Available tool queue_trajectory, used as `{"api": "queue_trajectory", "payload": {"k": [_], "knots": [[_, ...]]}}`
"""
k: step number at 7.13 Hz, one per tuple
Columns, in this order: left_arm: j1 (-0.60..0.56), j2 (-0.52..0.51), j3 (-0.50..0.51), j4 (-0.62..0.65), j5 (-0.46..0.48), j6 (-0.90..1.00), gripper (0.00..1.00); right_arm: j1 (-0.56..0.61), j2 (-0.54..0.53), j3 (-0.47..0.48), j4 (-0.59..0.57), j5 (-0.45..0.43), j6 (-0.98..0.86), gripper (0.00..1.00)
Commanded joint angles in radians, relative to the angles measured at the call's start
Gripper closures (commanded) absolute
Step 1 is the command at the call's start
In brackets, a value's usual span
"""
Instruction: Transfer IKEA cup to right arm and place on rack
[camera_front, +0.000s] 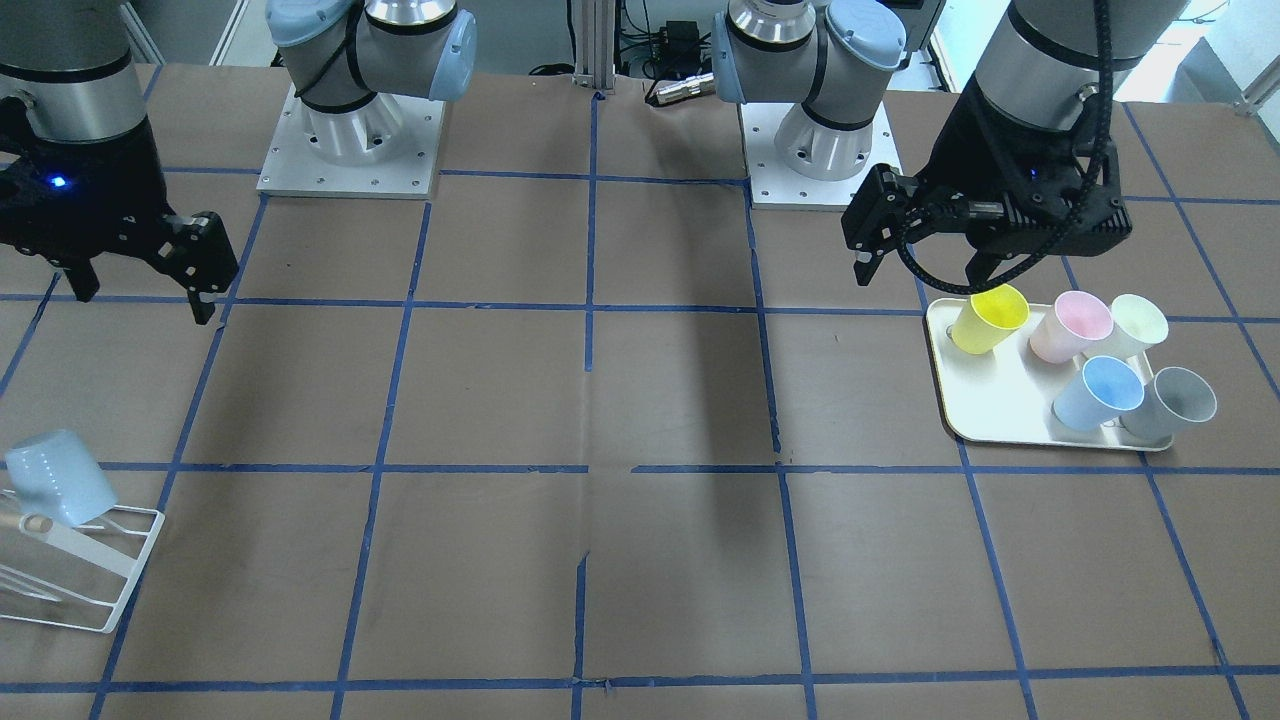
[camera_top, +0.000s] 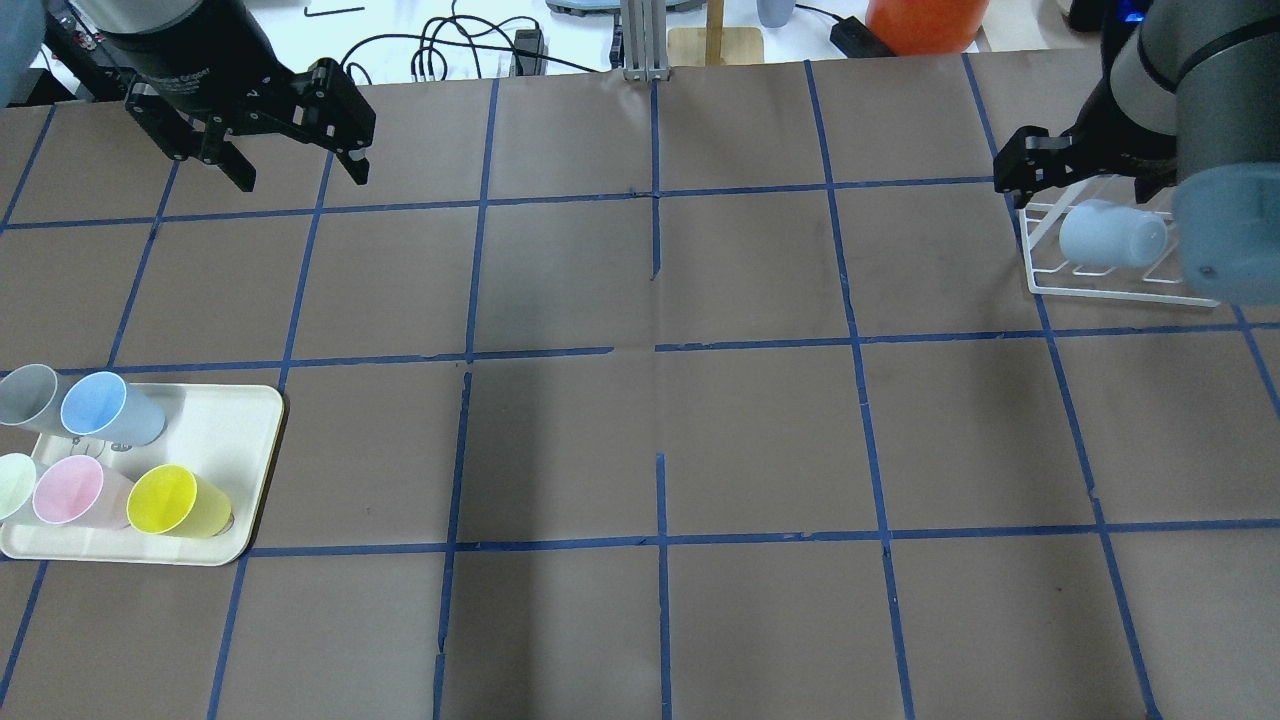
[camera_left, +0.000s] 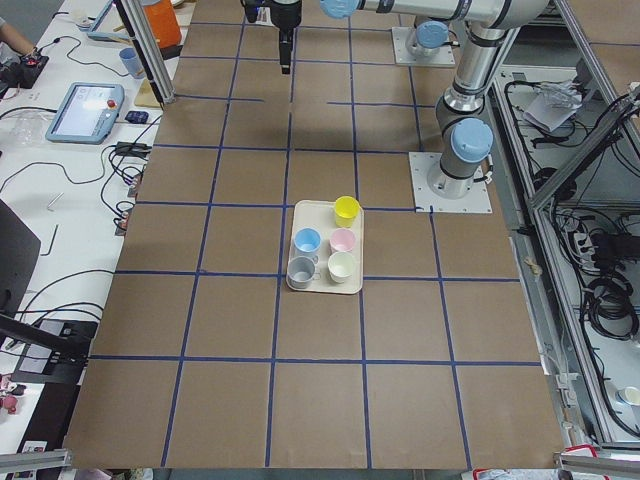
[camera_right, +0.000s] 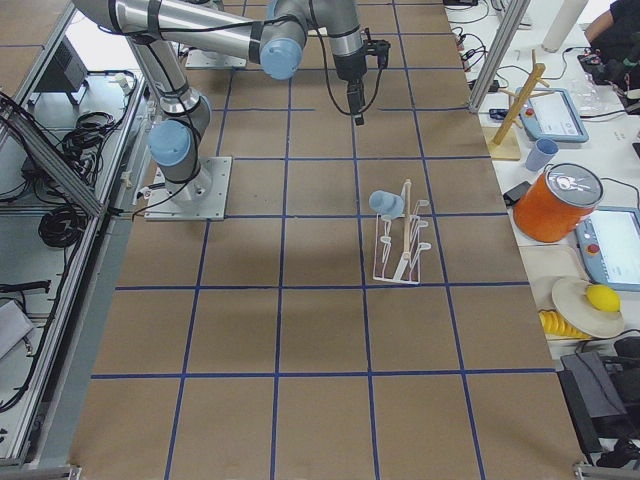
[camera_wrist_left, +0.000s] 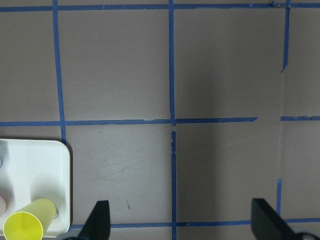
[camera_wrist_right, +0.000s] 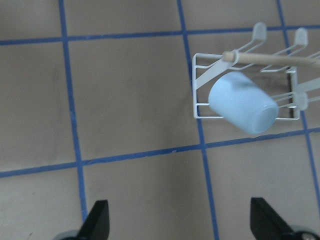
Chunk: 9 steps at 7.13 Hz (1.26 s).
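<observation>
Cup (camera_wrist_right: 243, 102) on rack (camera_wrist_right: 210, 73) | right fingers (camera_wrist_right: 98, 221) spread, well clear of it

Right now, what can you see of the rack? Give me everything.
The rack is a low white wire frame with a rectangular base, slanted rods with rounded tips and one tan, wood-looking bar. It sits flat on the brown papered table, on the robot's right side. A light blue cup hangs tilted, base up, over a rod at one end. The other rods are bare. The right gripper is open and clear of it.
</observation>
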Motion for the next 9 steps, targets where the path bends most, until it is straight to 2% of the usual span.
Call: {"api": "queue_trajectory", "payload": {"k": [1,2,5,6,7,9], "knots": [[0.003,0.002,0.0,0.001,0.002,0.001,0.0,0.002,0.001,-0.04,0.196,0.112,0.024,0.0],[0.003,0.001,0.002,0.001,0.002,0.001,0.0,0.012,-0.01,-0.042,0.23,0.115,0.032,0.0],[0.003,0.001,0.003,0.002,0.002,0.001,0.0,0.153,-0.007,-0.044,0.294,0.112,0.092,0.0],[0.003,0.001,0.008,0.001,0.004,0.001,0.0,0.155,-0.01,-0.054,0.312,0.114,0.113,0.0],[0.003,-0.002,0.012,0.001,0.004,0.001,0.0,0.14,-0.004,-0.098,0.391,0.159,0.113,0.0],[0.004,-0.008,0.022,-0.001,0.007,0.001,0.0,0.113,-0.007,-0.146,0.489,0.167,0.105,0.0]]}}
